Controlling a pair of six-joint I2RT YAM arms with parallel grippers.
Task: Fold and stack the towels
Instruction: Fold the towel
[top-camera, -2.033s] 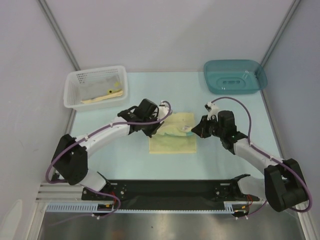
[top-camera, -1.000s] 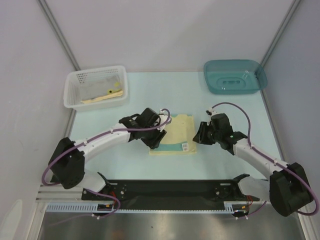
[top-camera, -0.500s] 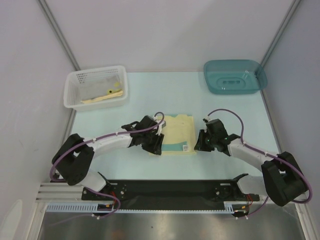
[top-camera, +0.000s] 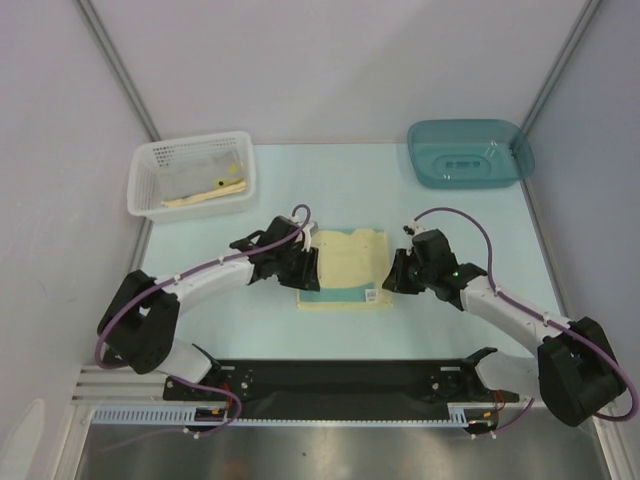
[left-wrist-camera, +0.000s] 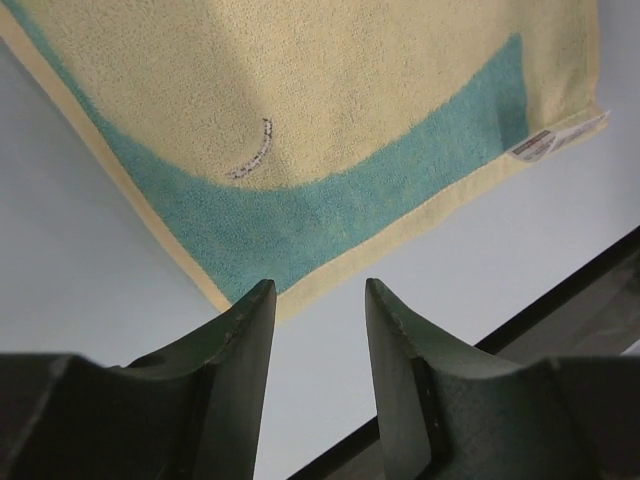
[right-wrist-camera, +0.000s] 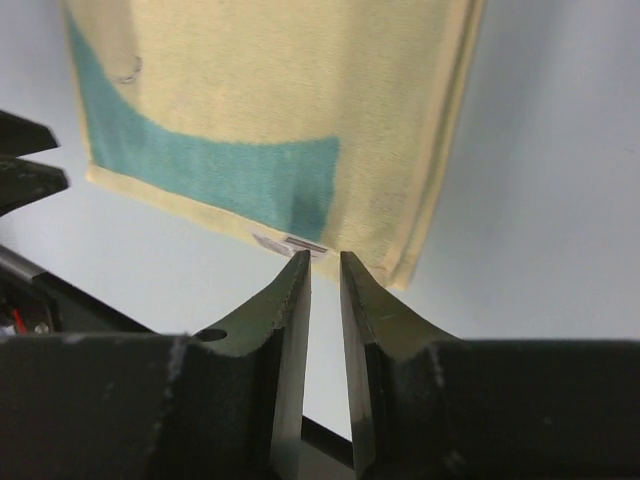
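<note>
Folded towel (top-camera: 350, 262) at the centre of the worktop (top-camera: 330, 190), between the two arms. We see it lying flat, its teal band (left-wrist-camera: 330, 215) along the near edge and its tag (top-camera: 370, 294) at the near right corner.

The left fingers (left-wrist-camera: 235, 350) stand apart and grasp nothing. The towel's near left corner lies just beyond their tips. The right fingers (right-wrist-camera: 280, 330) are drawn almost together with a slim gap between them. They also grasp nothing, and the tag lies just past their tips.

Two seconds earlier we find the towel raised and rumpled between the two arms. One second earlier it is already flat, and it has kept the same place since. In the last half second both arms have drawn slightly toward the far side, each staying beside its own edge of the towel.

The basket (top-camera: 145, 195) at far left, holding grey and yellow cloths (top-camera: 200, 182), and the bin (top-camera: 470, 175) at far right are unchanged.
</note>
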